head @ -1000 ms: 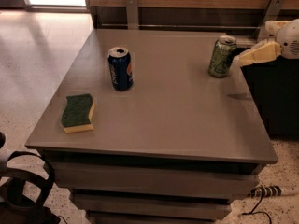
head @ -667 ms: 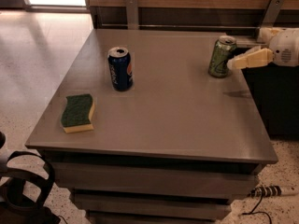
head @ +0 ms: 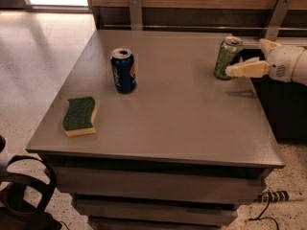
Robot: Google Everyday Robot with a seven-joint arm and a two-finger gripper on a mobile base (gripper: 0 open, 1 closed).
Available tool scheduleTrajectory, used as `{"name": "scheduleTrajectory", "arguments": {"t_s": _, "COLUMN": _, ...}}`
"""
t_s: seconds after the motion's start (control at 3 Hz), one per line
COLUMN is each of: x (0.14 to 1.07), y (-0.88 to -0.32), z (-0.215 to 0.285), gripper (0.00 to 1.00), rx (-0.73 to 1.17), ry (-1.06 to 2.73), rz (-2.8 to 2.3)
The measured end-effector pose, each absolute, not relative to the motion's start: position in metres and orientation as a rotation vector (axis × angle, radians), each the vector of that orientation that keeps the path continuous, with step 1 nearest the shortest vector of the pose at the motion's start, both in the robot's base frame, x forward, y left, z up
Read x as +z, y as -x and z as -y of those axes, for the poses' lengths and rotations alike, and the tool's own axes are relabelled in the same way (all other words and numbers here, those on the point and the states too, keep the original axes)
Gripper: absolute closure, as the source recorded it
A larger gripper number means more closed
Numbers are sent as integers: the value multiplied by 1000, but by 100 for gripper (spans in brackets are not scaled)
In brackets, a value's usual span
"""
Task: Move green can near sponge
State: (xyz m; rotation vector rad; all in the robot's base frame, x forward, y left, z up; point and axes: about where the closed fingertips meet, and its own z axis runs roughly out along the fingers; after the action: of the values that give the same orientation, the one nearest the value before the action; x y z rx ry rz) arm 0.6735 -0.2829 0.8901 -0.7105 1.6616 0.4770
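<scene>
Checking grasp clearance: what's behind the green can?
Behind the green can: the table's back edge, then a dark wall recess. The hand is beside it. The can covers the spot right behind.

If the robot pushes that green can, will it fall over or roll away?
Probably tips easily: the green can stands upright, tall and narrow, on a smooth table. Once down, its round side would likely roll. The gripper sits beside it, low down.

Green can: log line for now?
light green aluminium can upright, far right | gripper at its right side | green-and-yellow sponge near left, far apart
</scene>
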Motion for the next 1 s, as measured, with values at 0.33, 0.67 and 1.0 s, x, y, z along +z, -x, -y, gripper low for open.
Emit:
{"name": "scheduleTrajectory", "arguments": {"t_s": 0.33, "x": 887, "y": -682, "z": 276, "gripper": 0, "rx": 507, "ry": 699, "rz": -1620}}
{"name": "scheduleTrajectory", "arguments": {"t_s": 0.67, "x": 888, "y": -689, "z": 269, "gripper": 0, "rx": 529, "ry": 706, "rz": -1596}}
{"name": "scheduleTrajectory", "arguments": {"t_s": 1.0, "x": 891, "y": -695, "z": 260, "gripper": 0, "rx": 544, "ry": 724, "rz": -1579}}
